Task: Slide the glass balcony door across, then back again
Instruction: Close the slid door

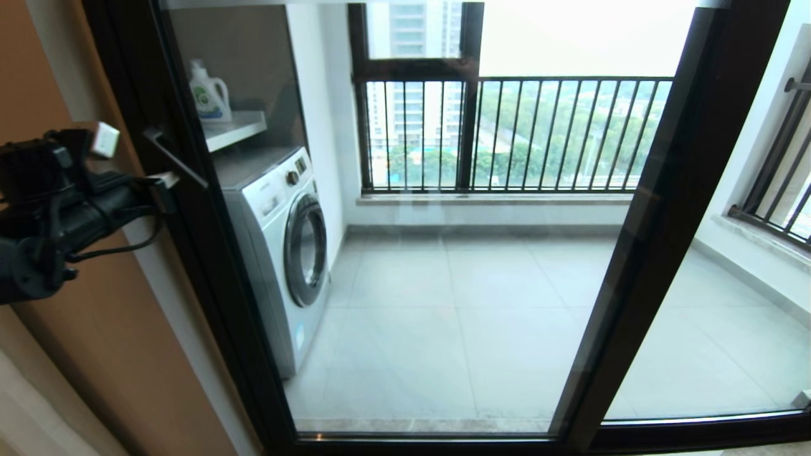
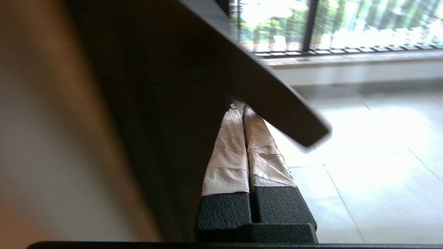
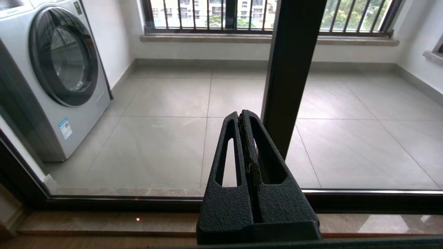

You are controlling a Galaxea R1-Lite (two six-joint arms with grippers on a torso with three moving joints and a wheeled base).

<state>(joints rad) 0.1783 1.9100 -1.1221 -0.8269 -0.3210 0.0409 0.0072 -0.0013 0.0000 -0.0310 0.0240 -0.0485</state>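
Observation:
The glass balcony door (image 1: 209, 272) fills the head view, its dark left upright next to the wall. A short dark bar handle (image 1: 175, 158) juts from that upright. My left gripper (image 1: 166, 180) is shut, empty, its tips at the handle. In the left wrist view the taped fingers (image 2: 228, 155) lie pressed together, and the left gripper (image 2: 239, 107) ends just behind the handle bar (image 2: 277, 93) by the dark door frame (image 2: 166, 103). My right gripper (image 3: 242, 116) is shut and empty, low before the glass, near a dark upright (image 3: 290, 69). It does not show in the head view.
A white washing machine (image 1: 285, 240) stands behind the glass at left, with a detergent bottle (image 1: 209, 95) on a shelf above. A black-barred railing (image 1: 507, 133) closes the balcony's far side. An orange-brown wall (image 1: 95, 354) lies left of the door. Another glass panel (image 1: 728, 316) is at right.

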